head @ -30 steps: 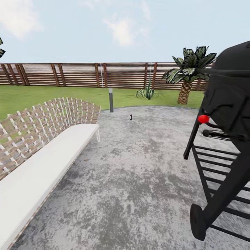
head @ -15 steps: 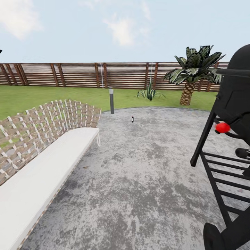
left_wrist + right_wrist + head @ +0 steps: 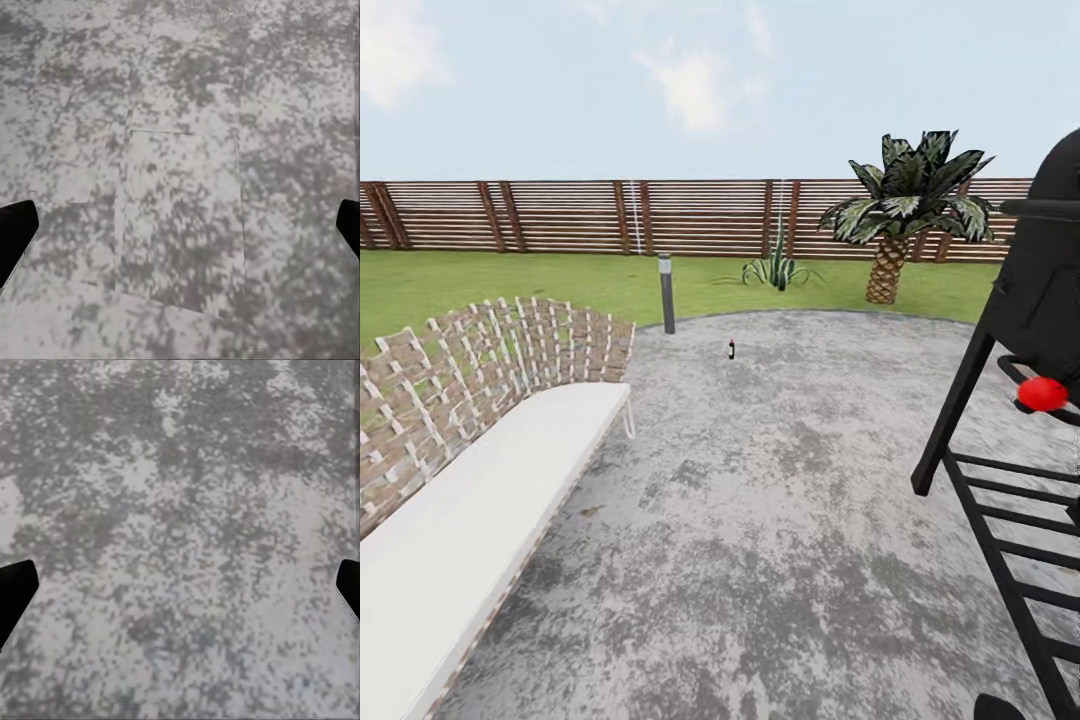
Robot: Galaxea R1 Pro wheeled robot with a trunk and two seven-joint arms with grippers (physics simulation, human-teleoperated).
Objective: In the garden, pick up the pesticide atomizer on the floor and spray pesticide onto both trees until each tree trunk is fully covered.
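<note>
A small dark bottle, the pesticide atomizer, stands upright far ahead on the mottled grey paving, near its curved far edge. Beyond lies the green lawn and the brown slat fence. The two slim beige-trunked trees are out of view. My left gripper hangs open over bare paving, black fingertips at the picture's sides. My right gripper is also open above the paving, nothing between its fingertips.
A woven bench with a white seat runs along the left. A black grill on a stand with a red knob crowds the right. A short grey post light, an agave and a scaly-trunked palm stand at the paving's far edge.
The camera has moved forward and turned: the grill has slid toward the right edge, and the bench, post and atomizer have shifted slightly. Nothing in the scene itself has moved.
</note>
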